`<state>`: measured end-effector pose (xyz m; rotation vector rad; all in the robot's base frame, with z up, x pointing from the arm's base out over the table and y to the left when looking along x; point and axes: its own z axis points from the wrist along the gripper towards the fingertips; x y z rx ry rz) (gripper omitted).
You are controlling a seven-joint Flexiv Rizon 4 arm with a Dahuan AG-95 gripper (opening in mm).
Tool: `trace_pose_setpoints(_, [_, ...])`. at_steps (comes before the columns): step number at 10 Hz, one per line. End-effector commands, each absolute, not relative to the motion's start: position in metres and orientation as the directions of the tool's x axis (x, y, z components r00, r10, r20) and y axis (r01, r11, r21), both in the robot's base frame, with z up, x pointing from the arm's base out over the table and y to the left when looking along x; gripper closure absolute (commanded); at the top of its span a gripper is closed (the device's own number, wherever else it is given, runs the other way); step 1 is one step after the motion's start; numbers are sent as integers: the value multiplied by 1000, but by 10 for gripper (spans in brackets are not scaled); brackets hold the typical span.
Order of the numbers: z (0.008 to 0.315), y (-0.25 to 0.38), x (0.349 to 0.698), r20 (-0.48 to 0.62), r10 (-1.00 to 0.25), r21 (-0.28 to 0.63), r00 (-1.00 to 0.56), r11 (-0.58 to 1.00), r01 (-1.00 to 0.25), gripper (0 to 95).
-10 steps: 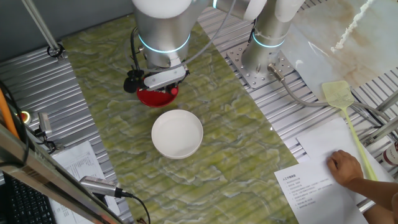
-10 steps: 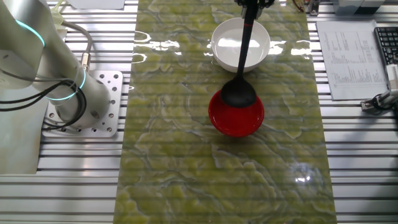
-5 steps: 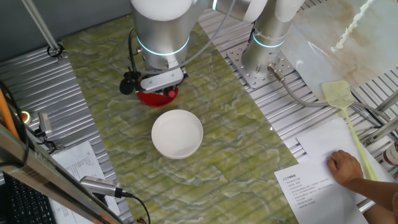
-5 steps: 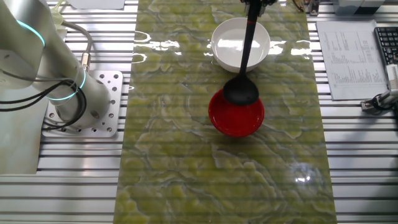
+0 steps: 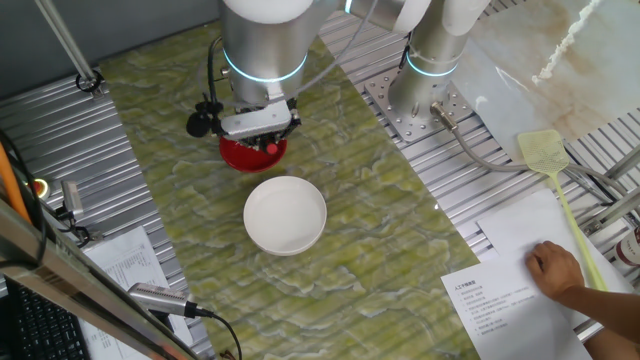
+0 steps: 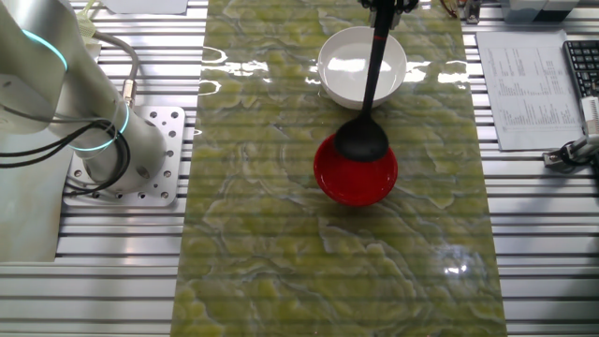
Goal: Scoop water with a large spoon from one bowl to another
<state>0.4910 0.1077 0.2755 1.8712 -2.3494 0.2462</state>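
Right now, from one fixed view, you see the arm's wrist leaning over the far part of the green marbled bench (image 5: 380, 250), with the end effector (image 5: 258, 124) hanging directly over the small red bowl (image 5: 252, 153) and hiding most of it. You cannot tell from this angle whether its fingers are spread or closed, because the white wrist housing covers them. A black rounded shape, a device mounted on the wrist (image 5: 201, 124), pokes out to the side of the housing, above the bench and beside the red bowl. The white bowl (image 5: 285, 214) sits nearer the camera, close to the red one but apart from it, and the inside looks plain white. Off to the side you have a person's hand (image 5: 556, 270) resting on a printed sheet (image 5: 500, 300), and a yellow fly swatter (image 5: 556, 180) lying across the slatted frame. Turning to the other fixed view, you see the ladle's round black scoop (image 6: 360, 140) over the far rim of the red bowl (image 6: 356, 176), tilted, with its thin handle running up across the white bowl (image 6: 344, 70) to the top edge of the picture. The end effector itself is almost wholly cut off there, so you cannot judge its grip. The arm's base (image 6: 112, 154) stands beside the bench.
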Motion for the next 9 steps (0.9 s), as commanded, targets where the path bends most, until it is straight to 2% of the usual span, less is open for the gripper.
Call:
trace_pose_setpoints(1, [275, 103, 490, 181, -933, -80, -310, 300, -950, 950])
trace_pose_setpoints(9, [271, 97, 490, 91, -808, -97, -583, 575, -812, 950])
